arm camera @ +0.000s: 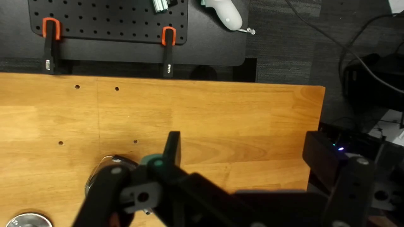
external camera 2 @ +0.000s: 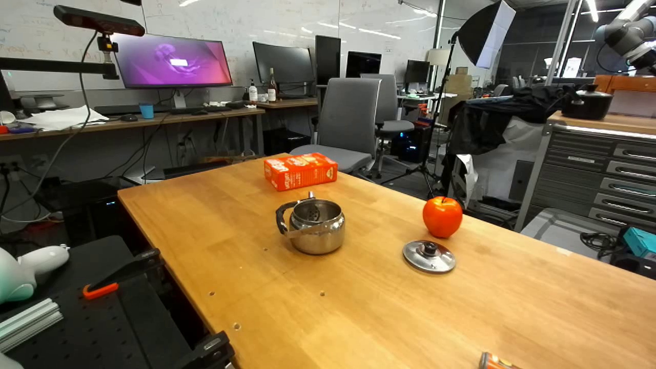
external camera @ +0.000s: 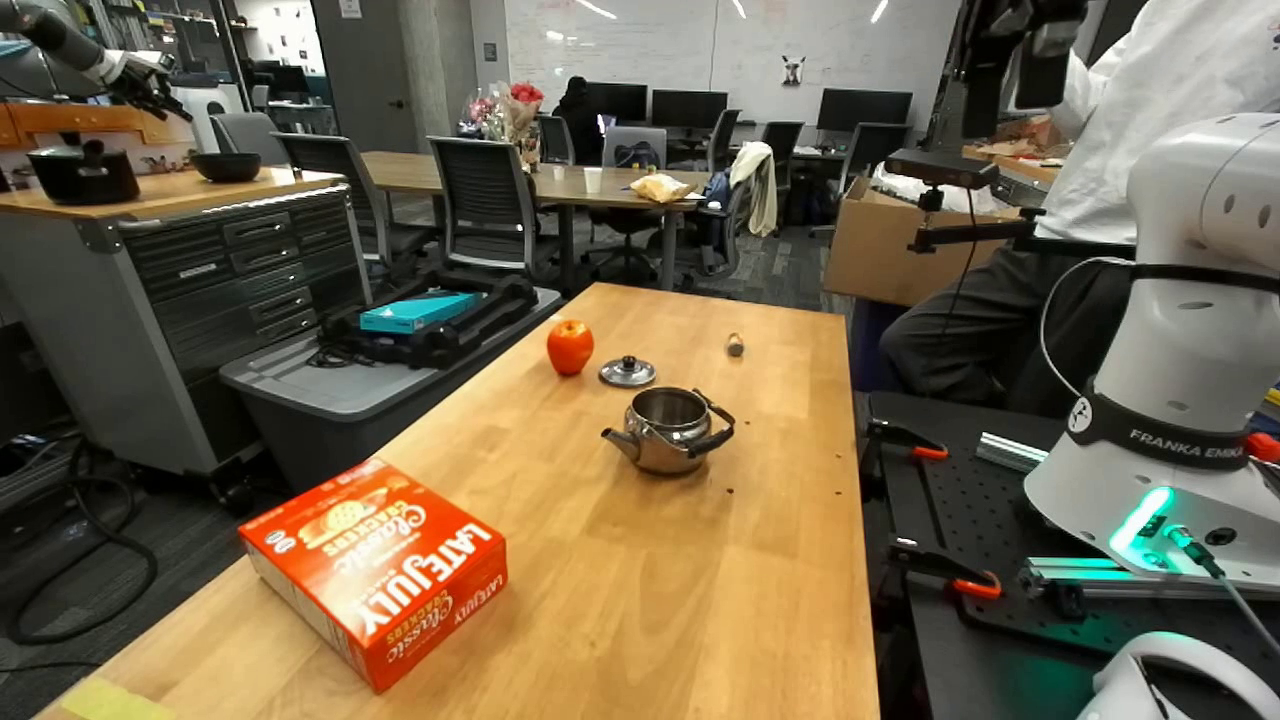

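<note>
My gripper [arm camera: 243,137] stands open high above the wooden table, with nothing between its fingers [arm camera: 322,154]. An exterior view shows it at the upper right edge, away from everything on the table. A small steel kettle [external camera: 668,440] without its lid stands upright mid-table, its dark handle swung to one side. In the wrist view the kettle [arm camera: 107,162] is mostly hidden behind the left finger. The lid [external camera 2: 429,258] lies knob up near a red-orange apple [external camera 2: 442,217]. A red cracker box [external camera: 380,570] lies flat; in an exterior view the box [external camera 2: 301,171] is behind the kettle.
A small cylinder [external camera: 735,345] lies on the table [external camera: 780,560]. Black clamps with orange ends [arm camera: 169,52] grip the black base plate along the table's long side. A grey bin [external camera: 400,400] stands beside the opposite side. A person in white [external camera: 1170,120] is behind the arm.
</note>
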### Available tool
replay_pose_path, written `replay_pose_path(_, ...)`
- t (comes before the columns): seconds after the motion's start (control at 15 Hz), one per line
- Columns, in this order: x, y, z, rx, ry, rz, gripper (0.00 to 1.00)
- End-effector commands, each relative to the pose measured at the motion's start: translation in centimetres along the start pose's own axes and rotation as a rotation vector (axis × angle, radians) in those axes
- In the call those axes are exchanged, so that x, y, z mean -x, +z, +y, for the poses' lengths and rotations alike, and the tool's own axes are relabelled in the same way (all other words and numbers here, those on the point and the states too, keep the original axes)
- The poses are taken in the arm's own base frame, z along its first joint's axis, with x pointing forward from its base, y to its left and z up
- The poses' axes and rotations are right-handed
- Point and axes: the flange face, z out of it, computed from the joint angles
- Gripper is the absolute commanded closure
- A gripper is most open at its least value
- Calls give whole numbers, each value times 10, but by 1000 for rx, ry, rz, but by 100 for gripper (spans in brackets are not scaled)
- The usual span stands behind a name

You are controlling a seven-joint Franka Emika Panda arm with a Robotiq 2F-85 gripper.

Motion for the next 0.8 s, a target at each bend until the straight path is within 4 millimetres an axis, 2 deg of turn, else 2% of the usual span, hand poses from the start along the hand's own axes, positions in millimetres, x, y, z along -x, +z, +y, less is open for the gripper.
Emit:
replay_pose_path(0.0, 0, -1, 0, 0, 0, -1, 0)
replay_pose_path(0.33, -5, 0, 9, 6, 8, 22, 0)
replay_pose_path(0.73, -33, -14, 45, -6, 45, 79, 0)
